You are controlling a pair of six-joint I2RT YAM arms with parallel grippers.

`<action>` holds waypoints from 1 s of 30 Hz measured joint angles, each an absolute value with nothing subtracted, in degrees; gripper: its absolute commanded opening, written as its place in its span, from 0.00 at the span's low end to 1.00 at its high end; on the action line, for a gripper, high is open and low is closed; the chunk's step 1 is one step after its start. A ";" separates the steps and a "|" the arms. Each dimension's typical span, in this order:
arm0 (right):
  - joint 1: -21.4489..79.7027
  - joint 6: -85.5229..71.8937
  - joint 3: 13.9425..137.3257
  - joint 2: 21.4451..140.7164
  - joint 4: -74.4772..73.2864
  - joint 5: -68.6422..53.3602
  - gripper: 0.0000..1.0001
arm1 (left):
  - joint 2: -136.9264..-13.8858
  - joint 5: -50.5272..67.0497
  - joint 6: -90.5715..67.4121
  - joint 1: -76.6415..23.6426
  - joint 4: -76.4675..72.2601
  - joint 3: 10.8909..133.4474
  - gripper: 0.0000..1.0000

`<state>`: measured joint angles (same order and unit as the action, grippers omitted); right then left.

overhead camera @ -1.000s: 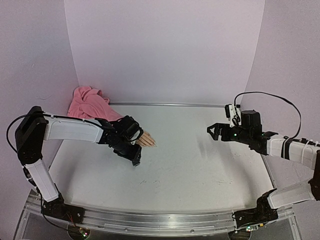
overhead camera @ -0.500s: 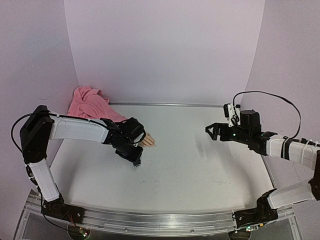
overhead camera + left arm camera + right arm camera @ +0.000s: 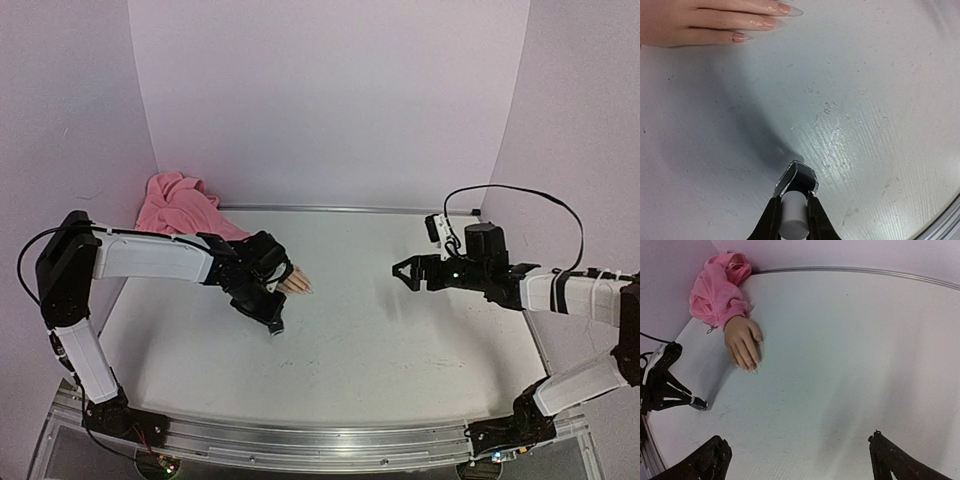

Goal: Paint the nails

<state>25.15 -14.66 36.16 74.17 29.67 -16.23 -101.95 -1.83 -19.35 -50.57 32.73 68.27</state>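
The beige mannequin hand (image 3: 293,282) lies palm down at the table's left, its pink sleeve (image 3: 180,205) bunched in the back corner. Its pale, glossy nails (image 3: 769,22) show at the top of the left wrist view and near the fingertips (image 3: 752,367) in the right wrist view. My left gripper (image 3: 275,325) sits just in front of the fingers, shut on a small polish bottle (image 3: 801,177): the jaws pinch its pale cylindrical cap (image 3: 792,215), and the dark glass body points down at the table. My right gripper (image 3: 403,272) hovers wide open over the table's right half, holding nothing.
The white tabletop (image 3: 400,340) is scuffed and bordered by a metal rail (image 3: 330,445) at the near edge. Lilac walls close in on the back and both sides. The left arm (image 3: 150,260) stretches across beside the sleeve.
My left gripper has stayed closed on the bottle's cap and shifted slightly. My right arm has reached further left toward the table's middle, still open.
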 measured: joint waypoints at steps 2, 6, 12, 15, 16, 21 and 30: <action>26.94 -14.24 36.80 75.75 30.46 -18.85 0.98 | -100.16 0.51 -19.33 -50.43 33.32 68.27 0.00; 32.32 -13.30 37.58 77.65 34.24 -25.61 0.98 | -95.59 7.90 -19.35 -48.86 34.11 69.10 0.00; 41.95 -12.08 40.62 83.42 42.65 -33.89 0.92 | -90.45 20.56 -18.65 -44.34 34.09 71.66 0.00; 45.04 -12.25 42.59 88.25 47.00 -37.06 0.85 | -88.68 25.85 -17.93 -43.62 34.11 72.77 0.00; 45.58 -12.36 43.20 89.56 48.03 -37.63 0.84 | -88.20 27.20 -17.80 -43.66 34.06 72.95 0.00; 48.42 -13.82 46.78 96.09 53.87 -40.80 0.76 | -85.73 33.45 -17.26 -43.81 34.17 73.14 0.00; 49.32 -17.32 49.95 100.31 61.36 -45.76 0.50 | -83.50 38.46 -14.83 -43.81 34.35 73.10 0.00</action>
<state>49.32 -17.32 49.95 100.31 61.36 -45.76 -83.50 38.46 -14.83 -43.81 34.35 73.10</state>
